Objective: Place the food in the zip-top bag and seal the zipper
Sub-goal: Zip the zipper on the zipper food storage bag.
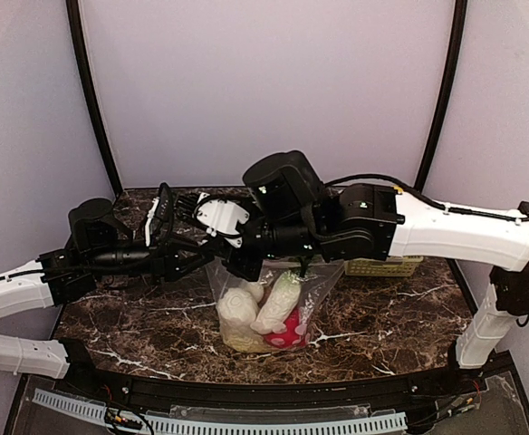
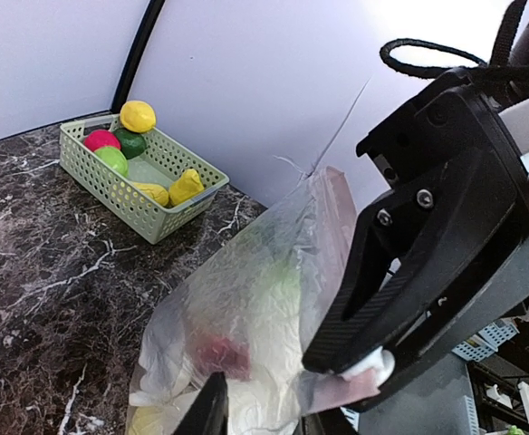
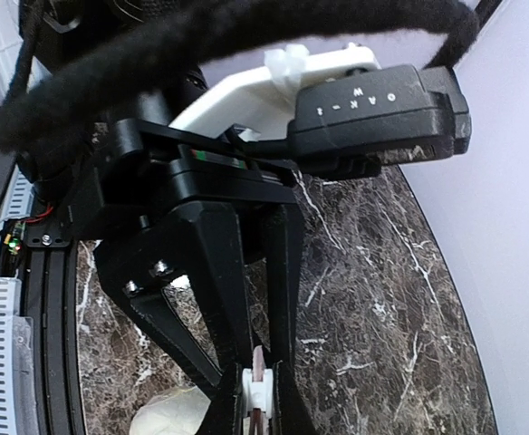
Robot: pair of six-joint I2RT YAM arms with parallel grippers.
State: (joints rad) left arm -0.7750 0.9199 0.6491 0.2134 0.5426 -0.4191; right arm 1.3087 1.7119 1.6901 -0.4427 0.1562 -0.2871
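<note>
Zip-top bag [image 1: 319, 285] sits at centre of the top view on the table [image 1: 409, 317], food [image 1: 278, 304] inside and mouth held up so the zipper [image 2: 339, 186] can run. Your right tool [image 2: 373, 370] is clenched on that strip. Your left tool [image 3: 259, 394] straddles it, but you cannot tell whether it grips.

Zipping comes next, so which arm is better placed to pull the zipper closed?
Right, probably: the right gripper is shut on the white slider tab at the mouth of the bag, ready to draw it along.
</note>
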